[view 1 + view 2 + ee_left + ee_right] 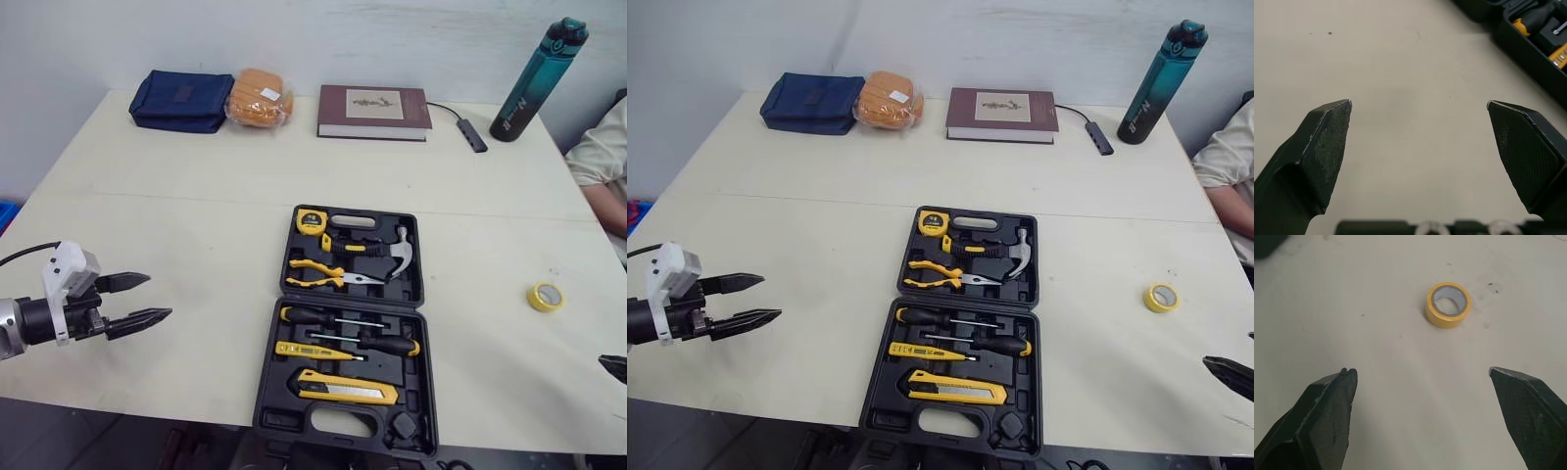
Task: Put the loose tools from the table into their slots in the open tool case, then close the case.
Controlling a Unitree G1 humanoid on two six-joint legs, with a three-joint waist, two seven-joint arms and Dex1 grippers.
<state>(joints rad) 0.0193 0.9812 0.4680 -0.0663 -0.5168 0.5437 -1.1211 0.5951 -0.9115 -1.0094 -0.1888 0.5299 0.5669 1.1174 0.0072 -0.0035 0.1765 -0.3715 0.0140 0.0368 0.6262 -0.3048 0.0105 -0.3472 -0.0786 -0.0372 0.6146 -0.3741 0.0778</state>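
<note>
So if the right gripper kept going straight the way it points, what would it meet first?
Probably the yellow tape roll, lying flat on the table ahead of the open right gripper; if it points downward, the bare table could come first.

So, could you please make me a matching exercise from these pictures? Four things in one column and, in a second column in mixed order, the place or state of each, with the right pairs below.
Things:
1. yellow tape roll
2. tool case
3. water bottle
4. left pincer

Places or states:
A. lid open, in the middle of the table
B. upright, at the far right corner of the table
C. loose on the table, to the right of the tool case
D. open and empty, at the table's left side

Pairs: 1-C, 2-A, 3-B, 4-D
</note>
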